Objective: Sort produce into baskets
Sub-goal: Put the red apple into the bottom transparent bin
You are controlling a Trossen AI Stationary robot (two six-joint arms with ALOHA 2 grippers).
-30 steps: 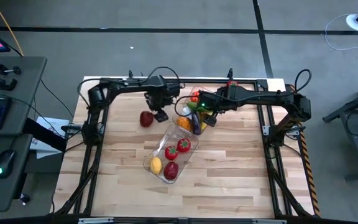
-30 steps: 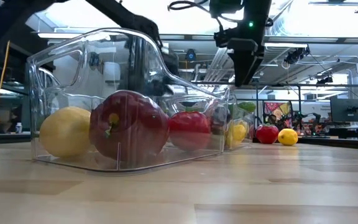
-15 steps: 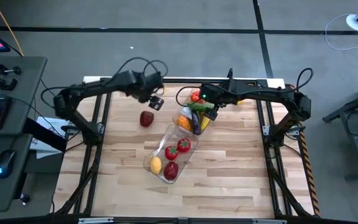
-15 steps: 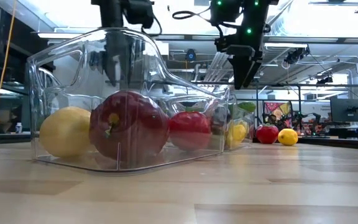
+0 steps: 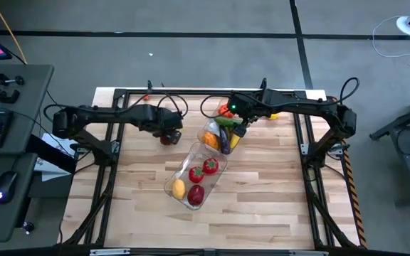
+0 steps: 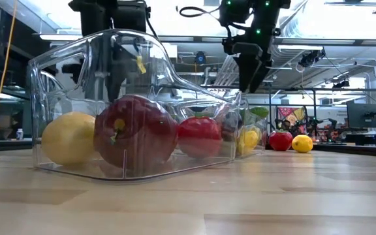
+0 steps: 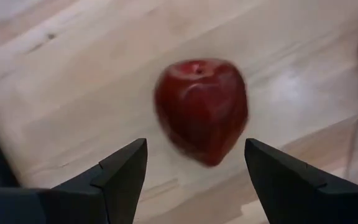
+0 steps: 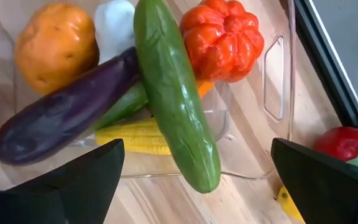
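Lining up left hand (image 7: 194, 168), fingers spread wide, over shiny red toy apple (image 7: 201, 109) on wooden tabletop (image 7: 73, 93); next probably drop, close, carry to clear plastic fruit bin (image 5: 194, 178). Right hand (image 8: 197, 168) wide too.

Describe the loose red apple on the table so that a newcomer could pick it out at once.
Start at the two clear baskets in the table's middle. Look toward the left arm: the red apple lies alone on bare wood, below the open left end effector. Unlike most other red fruit, it sits in no basket.
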